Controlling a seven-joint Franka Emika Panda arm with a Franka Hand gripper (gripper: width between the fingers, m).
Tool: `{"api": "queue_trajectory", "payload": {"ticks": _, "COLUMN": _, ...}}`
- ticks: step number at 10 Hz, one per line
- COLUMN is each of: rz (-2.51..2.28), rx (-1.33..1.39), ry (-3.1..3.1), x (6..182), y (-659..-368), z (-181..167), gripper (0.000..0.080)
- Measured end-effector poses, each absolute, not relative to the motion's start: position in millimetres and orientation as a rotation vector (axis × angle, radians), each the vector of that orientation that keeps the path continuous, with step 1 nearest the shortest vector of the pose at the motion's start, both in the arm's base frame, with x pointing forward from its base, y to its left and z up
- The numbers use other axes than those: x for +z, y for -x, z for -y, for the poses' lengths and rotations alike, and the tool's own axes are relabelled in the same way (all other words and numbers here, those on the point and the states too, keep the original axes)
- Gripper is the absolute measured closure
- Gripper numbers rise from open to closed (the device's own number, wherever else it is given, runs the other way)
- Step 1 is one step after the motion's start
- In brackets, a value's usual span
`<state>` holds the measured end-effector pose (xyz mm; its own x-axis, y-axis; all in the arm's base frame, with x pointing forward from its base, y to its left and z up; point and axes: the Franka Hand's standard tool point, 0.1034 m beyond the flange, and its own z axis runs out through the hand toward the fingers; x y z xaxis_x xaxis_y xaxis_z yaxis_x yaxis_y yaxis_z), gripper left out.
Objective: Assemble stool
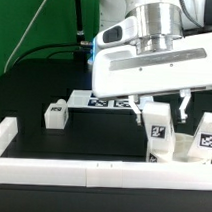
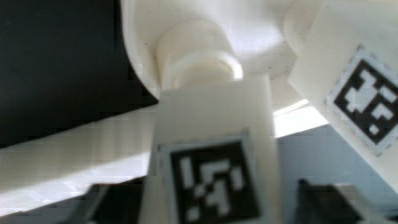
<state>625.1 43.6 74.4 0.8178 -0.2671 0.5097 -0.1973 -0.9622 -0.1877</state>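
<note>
The gripper (image 1: pixel 162 106) is spread, its fingers to either side of an upright leg (image 1: pixel 158 126) (blocky smooth white plastic, square black-and-white tag, rounded peg at the bottom). This leg stands near the marker board (image 1: pixel 109 100), off its right end in the exterior view. A second leg (image 1: pixel 207 138) stands farther that way, and a third leg (image 1: pixel 57 114) lies off the board's other end. The surface (image 1: pixel 93 138) is matte black, edged by a white rail (image 1: pixel 81 174), with a green wall (image 1: pixel 38 21) behind.

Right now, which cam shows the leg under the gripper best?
Exterior view: most of the leg shows, below the gripper and beside a second leg. The wrist view is too close, catching only its tagged face and rounded end, cropped.
</note>
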Motion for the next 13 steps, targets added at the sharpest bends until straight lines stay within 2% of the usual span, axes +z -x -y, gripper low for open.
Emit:
{"api": "queue_trajectory", "payload": {"ticks": 1, "rz": -0.369, "rx": -0.834, "ry": 2.874, "x": 74.3, "y": -625.1, "z": -43.6, "gripper": 0.0235}}
{"api": "queue_trajectory", "payload": {"ticks": 2, "rz": -0.369, "rx": -0.833, "ry": 2.874, "x": 74.2, "y": -625.1, "z": -43.6, "gripper": 0.0166}}
{"api": "queue_trajectory", "payload": {"ticks": 8, "rz": -0.372, "rx": -0.824, "ry": 2.874, "x": 73.8, "y": -624.8, "z": -44.0, "gripper": 0.0151}}
{"api": "queue_trajectory", "payload": {"ticks": 9, "rz": -0.392, "rx": -0.707, "ry": 2.867, "x": 79.3, "y": -625.0, "z": -48.8, "gripper": 0.0151}}
{"api": "queue_trajectory", "payload": {"ticks": 10, "rz": -0.387, "rx": -0.637, "ry": 2.872, "x": 98.1, "y": -630.0, "z": -41.8, "gripper": 0.0151}}
{"api": "queue_trajectory", "payload": {"ticks": 12, "rz": -0.395, "rx": -0.616, "ry": 2.874, "x": 109.7, "y": -630.3, "z": -42.7, "gripper": 0.0151}}
{"api": "queue_trajectory", "payload": {"ticks": 13, "rz": -0.372, "rx": -0.503, "ry": 2.877, "x": 107.8, "y": -621.3, "z": -49.8, "gripper": 0.0151}}
